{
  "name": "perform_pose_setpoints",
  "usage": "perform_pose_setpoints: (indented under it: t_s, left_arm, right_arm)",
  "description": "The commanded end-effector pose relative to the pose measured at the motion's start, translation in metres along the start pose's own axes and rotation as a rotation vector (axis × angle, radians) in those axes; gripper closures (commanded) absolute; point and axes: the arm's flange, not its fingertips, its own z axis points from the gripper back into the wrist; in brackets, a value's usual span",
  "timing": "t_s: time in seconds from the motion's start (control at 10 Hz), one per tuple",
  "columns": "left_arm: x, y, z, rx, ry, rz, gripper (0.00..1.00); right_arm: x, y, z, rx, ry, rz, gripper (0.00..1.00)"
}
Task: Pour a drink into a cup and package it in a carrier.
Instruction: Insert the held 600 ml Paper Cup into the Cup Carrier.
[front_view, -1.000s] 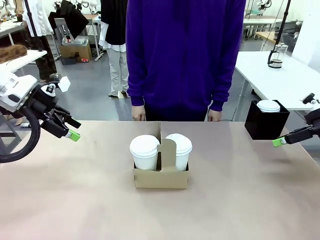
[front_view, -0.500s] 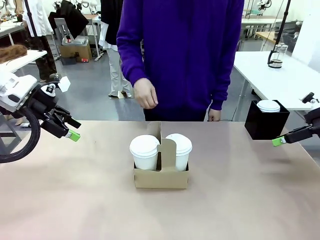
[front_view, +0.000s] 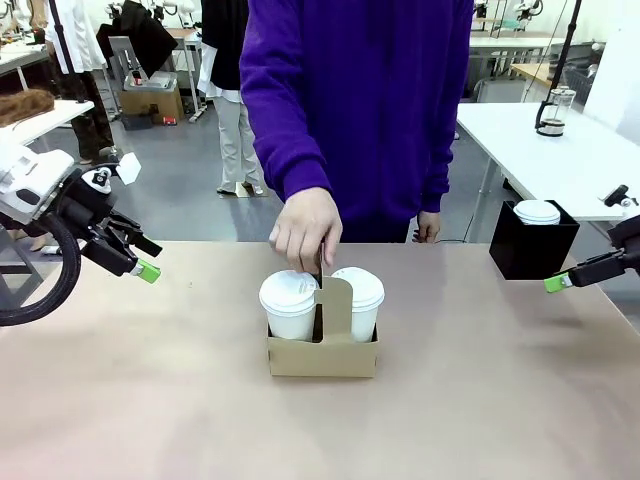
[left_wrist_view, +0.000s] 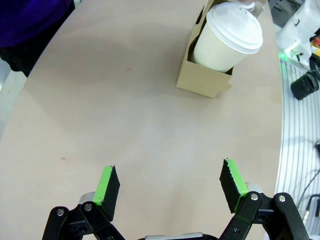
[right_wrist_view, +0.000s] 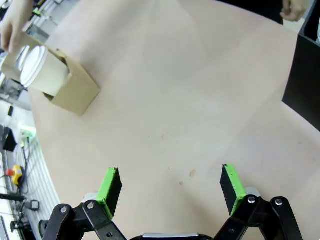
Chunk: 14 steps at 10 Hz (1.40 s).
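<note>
White arms (front_view: 30, 185), green-padded black tools (left_wrist_view: 169, 189)

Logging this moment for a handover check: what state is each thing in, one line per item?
Brown cardboard cup carrier: upright on the table, both front slots filled.
Two white lidded paper cups: seated in the carrier, lids on.
Person's hand: at the carrier's centre handle.
Left pincer: open, empty, off to the side.
Right pincer: open, empty.
Small white lidded cup: sitting in the black box.
</note>
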Motion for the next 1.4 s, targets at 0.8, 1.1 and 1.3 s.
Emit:
perform_pose_setpoints:
  t_s: [0.8,1.1,1.3]
  left_arm:
    - [-0.0011,0.0005,-0.0005,-0.004,-0.01,-0.001,0.0]
    - [-0.0011,0.0005,-0.0005,-0.004,-0.01,-0.001,0.0]
    - [-0.0011,0.0005,-0.0005,-0.004,-0.01,-0.001,0.0]
  right_arm:
    - [0.0029,-0.0002,0.0034,0.011,-0.011,0.02,0.0]
    - [0.0029,-0.0002,0.0034,0.011,-0.011,0.02,0.0]
    - [0.0029,-0.0002,0.0034,0.011,-0.011,0.02,0.0]
